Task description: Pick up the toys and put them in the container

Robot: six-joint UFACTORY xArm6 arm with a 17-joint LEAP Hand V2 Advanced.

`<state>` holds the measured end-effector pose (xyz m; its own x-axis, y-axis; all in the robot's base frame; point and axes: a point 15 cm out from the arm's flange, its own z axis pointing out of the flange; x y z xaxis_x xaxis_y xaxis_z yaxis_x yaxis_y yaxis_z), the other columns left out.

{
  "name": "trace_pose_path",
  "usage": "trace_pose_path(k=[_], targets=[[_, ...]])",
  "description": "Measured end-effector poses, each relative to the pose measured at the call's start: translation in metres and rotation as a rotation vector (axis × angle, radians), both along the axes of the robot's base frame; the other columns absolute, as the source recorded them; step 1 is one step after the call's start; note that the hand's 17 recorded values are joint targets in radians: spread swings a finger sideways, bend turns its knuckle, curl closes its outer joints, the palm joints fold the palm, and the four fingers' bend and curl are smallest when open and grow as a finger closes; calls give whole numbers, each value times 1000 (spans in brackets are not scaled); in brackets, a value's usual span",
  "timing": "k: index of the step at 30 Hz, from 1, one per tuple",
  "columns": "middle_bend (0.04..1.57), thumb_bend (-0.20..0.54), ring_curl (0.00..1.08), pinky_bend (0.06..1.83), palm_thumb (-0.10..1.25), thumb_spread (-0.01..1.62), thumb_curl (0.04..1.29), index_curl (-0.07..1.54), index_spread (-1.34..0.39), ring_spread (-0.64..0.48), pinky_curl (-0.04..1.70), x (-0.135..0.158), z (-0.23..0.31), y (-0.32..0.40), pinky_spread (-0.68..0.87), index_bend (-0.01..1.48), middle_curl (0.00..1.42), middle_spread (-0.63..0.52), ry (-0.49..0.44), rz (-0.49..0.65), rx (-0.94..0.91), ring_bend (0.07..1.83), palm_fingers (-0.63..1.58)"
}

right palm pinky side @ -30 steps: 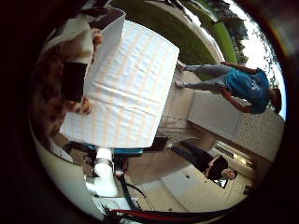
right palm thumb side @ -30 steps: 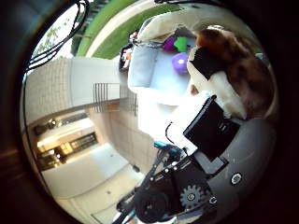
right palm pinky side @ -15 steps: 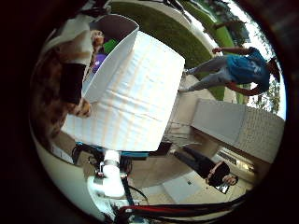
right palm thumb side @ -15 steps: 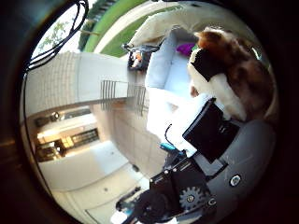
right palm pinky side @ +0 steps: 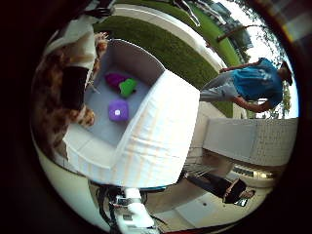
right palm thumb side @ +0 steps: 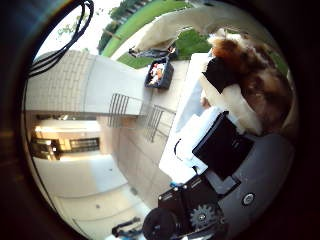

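Note:
My hand [right palm thumb side: 225, 150] is shut on a brown, white and black plush toy [right palm thumb side: 245, 75], which fills much of the right thumb side palm view. The right little finger side palm view shows the same plush [right palm pinky side: 60, 68] with a black finger [right palm pinky side: 76, 88] across it. It is held above one end of a white fabric container [right palm pinky side: 166, 127]. In the container lie a purple cube [right palm pinky side: 118, 111], a green toy [right palm pinky side: 128, 87] and a magenta toy [right palm pinky side: 115, 78].
Green lawn [right palm pinky side: 171, 44] lies beyond the container, with pale paving [right palm pinky side: 239, 141] beside it. In the right thumb side palm view, a small dark tray with an orange and white thing [right palm thumb side: 158, 72] sits on the paving, near a railing [right palm thumb side: 120, 105] and a brick wall [right palm thumb side: 60, 85].
The view has swung over the container: before I saw its outer wall, now I see its inside and the toys in it. The plush stays in my hand.

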<state>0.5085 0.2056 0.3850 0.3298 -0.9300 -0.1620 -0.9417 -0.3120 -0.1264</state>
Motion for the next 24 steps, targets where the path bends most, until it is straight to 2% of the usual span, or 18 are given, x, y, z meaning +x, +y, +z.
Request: trace_pose_path(k=[2,3,4,5,7,9,10,14,24], targets=[[994,-30,711,1271,842,1237,580,5,-1151,-48,977,8,-16,3,171,756,1082,-220,12,-3,-4,1353,922],[916,-35,685,1269,823,1234,570,15,-1058,-29,955,9,-23,3,195,773,1041,-201,25,-2,-8,1285,911],[745,-35,667,1277,810,1231,560,12,-914,-2,944,10,-31,3,216,756,989,-186,40,-2,-13,1230,708],[667,-34,671,1285,804,1229,555,15,-853,14,953,10,-38,2,226,739,967,-176,54,-1,-18,1212,573],[398,-37,640,1214,771,1219,535,57,-631,110,942,9,-47,2,282,718,843,-117,75,14,-26,1069,94],[292,-34,517,1079,750,1211,518,79,-538,186,849,6,-53,-3,340,682,729,-58,99,38,-34,845,-116],[242,-30,459,1037,750,1205,512,80,-512,212,805,4,-54,-4,363,638,680,-33,104,55,-36,769,-136],[150,-23,363,917,751,1198,493,95,-469,278,700,-9,-50,-21,432,500,563,32,146,95,-45,631,-121],[150,-23,312,743,763,1187,465,167,-441,318,555,-54,12,-73,503,326,398,77,175,49,-47,520,-36]])
